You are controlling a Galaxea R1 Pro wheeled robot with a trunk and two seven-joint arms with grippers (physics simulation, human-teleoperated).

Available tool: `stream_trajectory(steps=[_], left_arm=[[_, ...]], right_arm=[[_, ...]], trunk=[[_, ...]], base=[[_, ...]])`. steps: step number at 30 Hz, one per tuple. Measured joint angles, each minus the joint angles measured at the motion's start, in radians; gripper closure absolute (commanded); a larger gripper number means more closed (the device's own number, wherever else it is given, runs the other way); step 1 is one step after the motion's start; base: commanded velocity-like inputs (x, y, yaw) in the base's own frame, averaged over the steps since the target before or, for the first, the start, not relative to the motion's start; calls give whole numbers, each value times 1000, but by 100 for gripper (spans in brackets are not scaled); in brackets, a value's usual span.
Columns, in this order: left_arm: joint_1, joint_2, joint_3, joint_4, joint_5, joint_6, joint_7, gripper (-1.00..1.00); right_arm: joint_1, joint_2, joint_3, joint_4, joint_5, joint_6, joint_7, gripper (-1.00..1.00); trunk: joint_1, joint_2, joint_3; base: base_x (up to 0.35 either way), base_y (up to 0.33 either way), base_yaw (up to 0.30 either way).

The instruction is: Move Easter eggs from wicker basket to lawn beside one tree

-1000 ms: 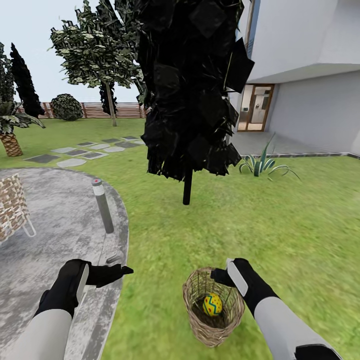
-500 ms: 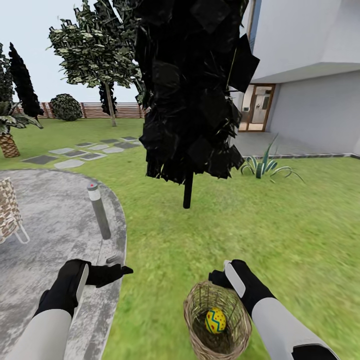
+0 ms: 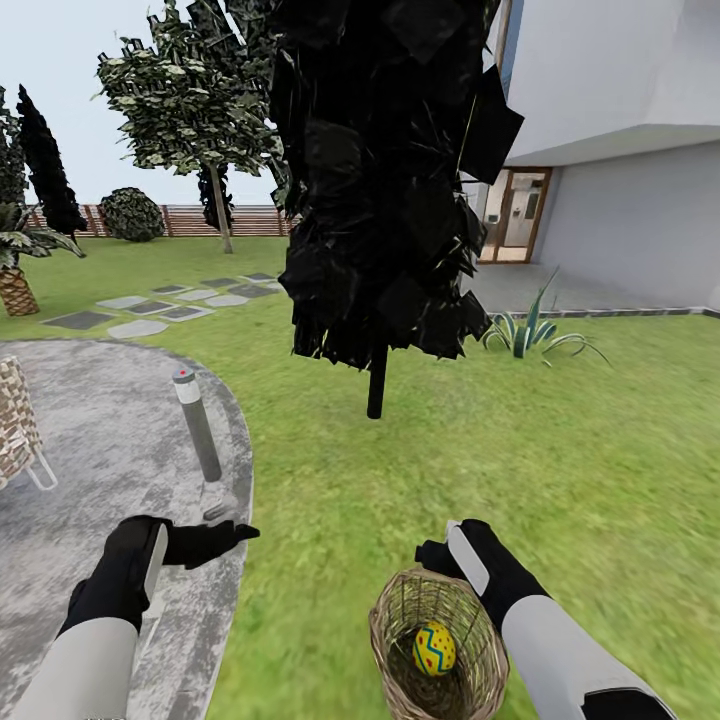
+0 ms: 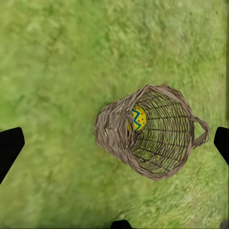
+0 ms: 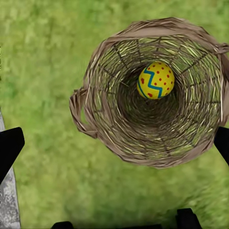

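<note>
Egg-retrieval step: the right claw (image 3: 440, 553), spread and empty, hovers at the rim of the basket (image 3: 437, 645) on the lawn (image 3: 560, 450), one egg (image 3: 434, 648) inside; next it should descend and pinch it.

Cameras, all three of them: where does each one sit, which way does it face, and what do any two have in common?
Head view: on the robot's head, facing forward and down over the bright green lawn; both black grippers, left and right, show.
Left wrist view: by the left gripper, looking down at the round tan woven wicker basket; dark fingers at the edges.
Right wrist view: above the basket's mouth; dark fingers at the edges.
All three share the basket and one yellow egg with blue zigzags.
</note>
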Motion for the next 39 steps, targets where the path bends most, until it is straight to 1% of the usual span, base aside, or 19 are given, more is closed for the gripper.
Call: stream_trajectory(steps=[2,7,10,14,15,17,21,24,26,32,34,36,38,39], left_arm=[[0,0,14,-1,1,2,0,-100],[0,0,20,-2,2,3,0,-100],[0,-1,21,-2,9,3,0,-100],[0,-1,21,-2,43,4,0,-100],[0,0,20,-2,57,4,0,-100],[0,0,19,-2,74,4,0,-100],[0,0,21,-2,79,4,0,-100],[0,0,45,-2,86,4,0,-100],[0,0,79,-2,89,4,0,-100],[0,3,139,-1,92,9,-6,-100],[0,3,157,0,95,9,-41,-100],[1,9,170,0,96,9,-133,-100],[2,29,173,0,94,8,-218,-100],[3,48,173,2,94,8,-292,-100]], right_arm=[[0,0,0,-1,0,0,0,-100],[0,-2,1,-1,0,-2,1,-100],[0,-7,1,-1,1,-27,1,-100],[0,-12,0,-1,1,-41,0,-100],[0,-13,0,-1,1,-43,0,-100],[0,-15,0,-1,1,-59,0,-100],[0,-16,1,-1,0,-69,0,-100],[0,-16,0,-1,0,-71,0,-100],[0,-16,0,-1,0,-71,0,-100],[0,-16,0,-1,0,-72,0,-100],[0,-16,0,-1,0,-72,0,-100],[0,-16,0,-1,0,-71,0,-100],[0,-15,0,-1,0,-71,0,-100],[0,-16,0,-1,0,-70,0,-100]], trunk=[[8,-14,-6],[27,-49,-22],[38,-70,-31],[54,-98,-44],[58,-105,-47],[65,-119,-53],[81,-147,-66],[92,-168,-75],[100,-182,-82],[123,-224,-100],[130,-238,-107],[138,-252,-113],[146,-266,-119],[150,-273,-122]], base=[[0,0,0],[0,0,0],[0,0,0],[0,0,0],[0,0,0],[0,0,0],[0,0,0],[0,0,0],[0,0,0],[0,0,0],[0,0,0],[0,0,0],[0,0,0],[0,0,0]])
